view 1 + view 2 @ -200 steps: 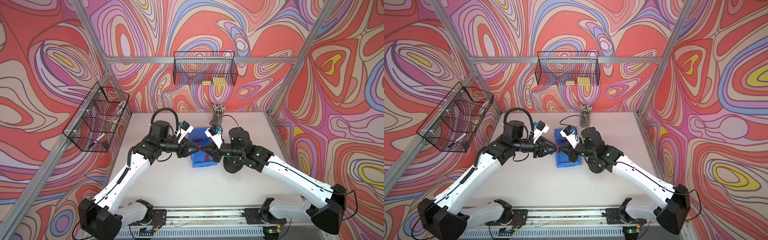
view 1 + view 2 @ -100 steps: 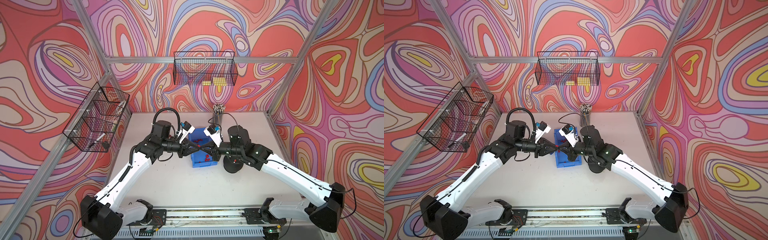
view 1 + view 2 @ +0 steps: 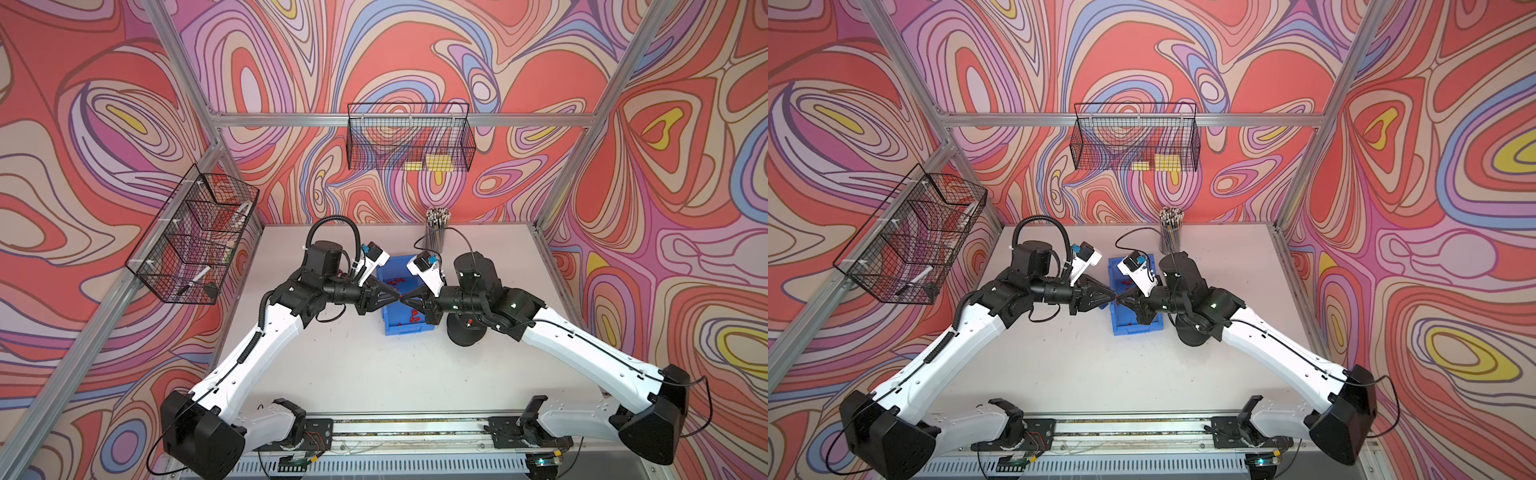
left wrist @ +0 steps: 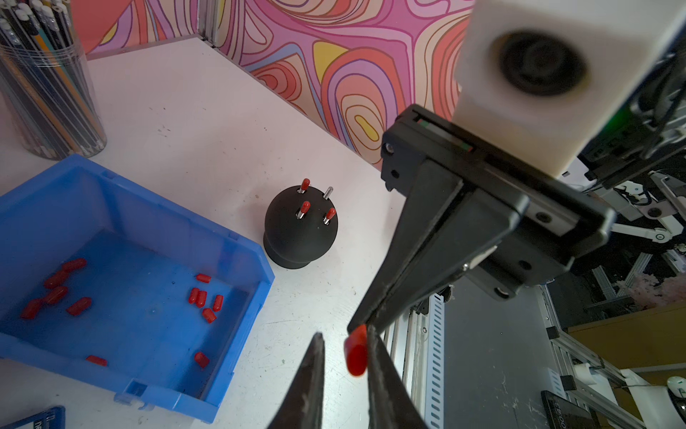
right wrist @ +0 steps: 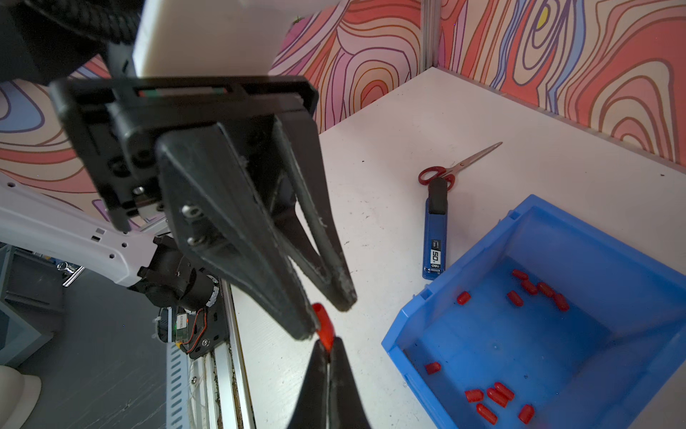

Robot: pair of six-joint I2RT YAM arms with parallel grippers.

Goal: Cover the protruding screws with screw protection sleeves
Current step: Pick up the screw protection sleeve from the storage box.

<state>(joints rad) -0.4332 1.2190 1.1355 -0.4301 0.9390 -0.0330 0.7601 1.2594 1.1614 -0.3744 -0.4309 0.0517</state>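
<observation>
My two grippers meet tip to tip above the blue bin (image 3: pixel 409 328). The right gripper (image 5: pixel 326 343) is shut on one end of a red screw protection sleeve (image 5: pixel 322 322). The sleeve's free end (image 4: pixel 356 351) sticks between the fingers of my left gripper (image 4: pixel 345 335). That gripper is slightly open, with the sleeve against one finger and a gap to the other. The black domed base (image 4: pixel 300 237) stands beside the bin. Three protruding screws wear red sleeves (image 4: pixel 305 207) and one screw (image 4: pixel 327 192) is bare. Several loose sleeves (image 4: pixel 202 297) lie in the bin.
A clear cup of pencils (image 3: pixel 436 232) stands at the back of the table behind the bin. Red-handled scissors (image 5: pixel 456 167) and a blue lead box (image 5: pixel 435 237) lie to the bin's left. Wire baskets hang on the left wall (image 3: pixel 191 245) and back wall (image 3: pixel 409 141).
The left arm has edged slightly toward the right arm. The gripper tips stay together above the bin with the sleeve between them.
</observation>
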